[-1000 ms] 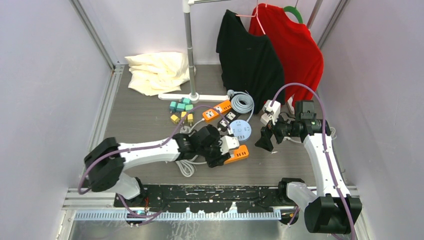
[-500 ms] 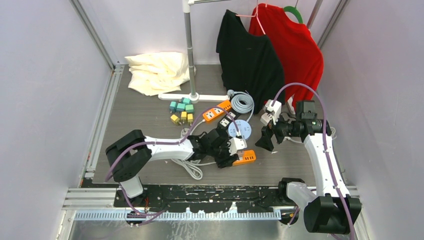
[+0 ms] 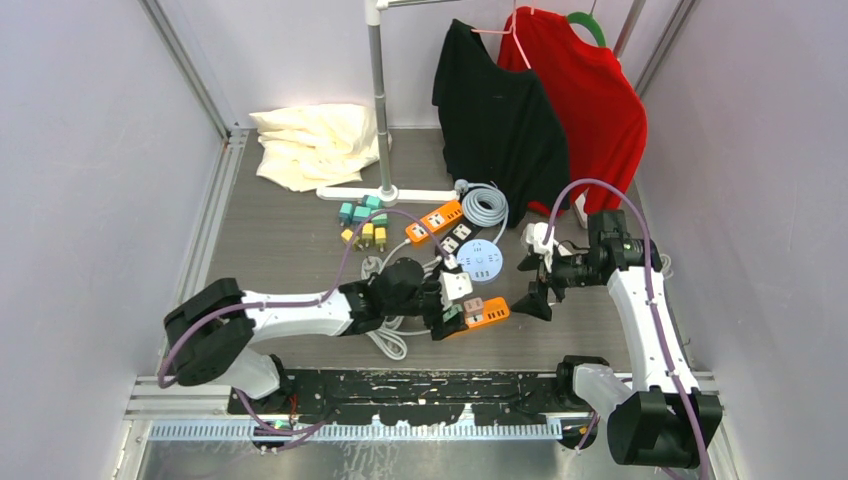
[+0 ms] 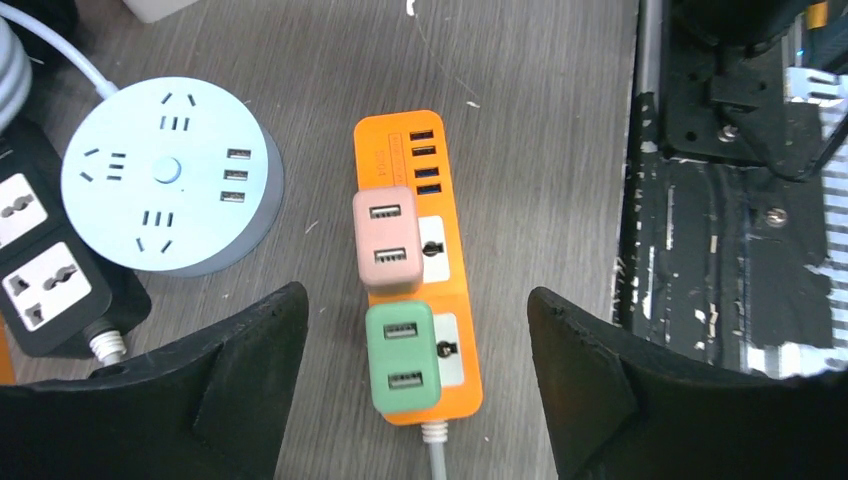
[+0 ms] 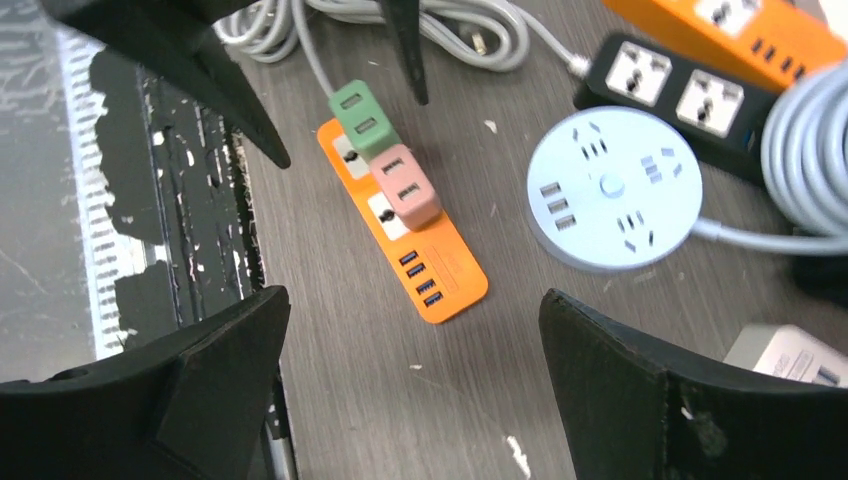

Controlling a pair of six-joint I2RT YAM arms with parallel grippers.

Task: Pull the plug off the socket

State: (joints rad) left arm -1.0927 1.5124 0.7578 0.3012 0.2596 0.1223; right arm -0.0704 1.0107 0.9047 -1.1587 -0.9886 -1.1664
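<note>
The pink plug point(image 4: 387, 240) and the green plug point(image 4: 403, 357) both sit in the orange power strip point(image 4: 415, 150), one directly after the other and touching along their edges. The green one is nearest to the end where the grey cord point(image 4: 437, 455) leaves the strip. The pink one is next to the row of blue USB ports. Each plug shows two USB openings on its top face. The strip lies flat on the grey wood-pattern table point(image 4: 540, 90), near the black base rail point(image 4: 720, 200) at the front edge.

The left gripper point(image 4: 415, 300) hangs above the strip with its jaws spread wide. One finger is on each side of the two plugs, neither finger touches them, and it holds nothing. In the top view the left arm reaches across the table from the left, low over a white cable point(image 3: 385, 340).

The right gripper point(image 5: 410, 300) is also fully spread and empty. It is to the right of the strip and higher, and its camera looks down on the strip.

Just beside the strip lies a round light-blue socket point(image 4: 165, 180), and a black power strip point(image 4: 45, 260) touches its edge. Further back there are a second orange strip point(image 3: 433, 222) and a coiled grey cable point(image 3: 484, 206). Some small coloured cubes point(image 3: 362, 220) lie near the foot of a stand.
</note>
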